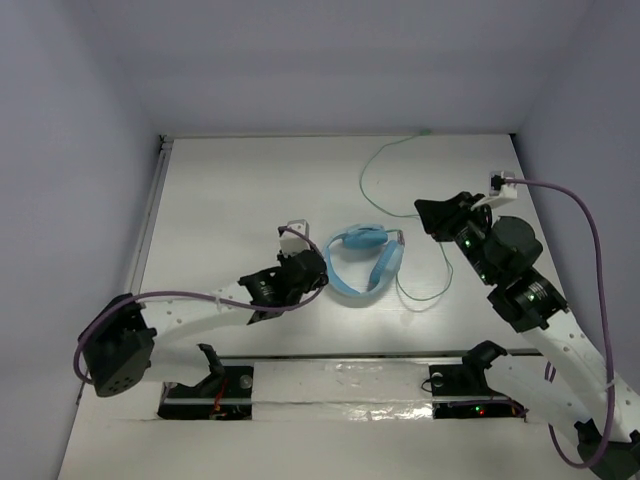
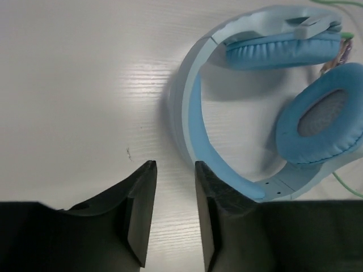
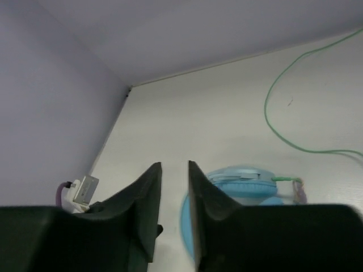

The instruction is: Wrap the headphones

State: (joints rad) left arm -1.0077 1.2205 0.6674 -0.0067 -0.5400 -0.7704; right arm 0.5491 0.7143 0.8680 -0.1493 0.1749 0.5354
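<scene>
Right hand (image 3: 174,168) slightly parted; headphones (image 3: 244,180) just beyond; green cable (image 3: 265,107) loops farther.

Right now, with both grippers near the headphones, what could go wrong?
1. The left gripper is open over bare table beside the headband, so closing could nudge the headphones away instead of gripping them.
2. The pale-green cable lies in loose loops reaching the table's far edge; pulling may snag or tangle it.
3. The right gripper hovers open, and a cable loop beside its arm might catch.
</scene>
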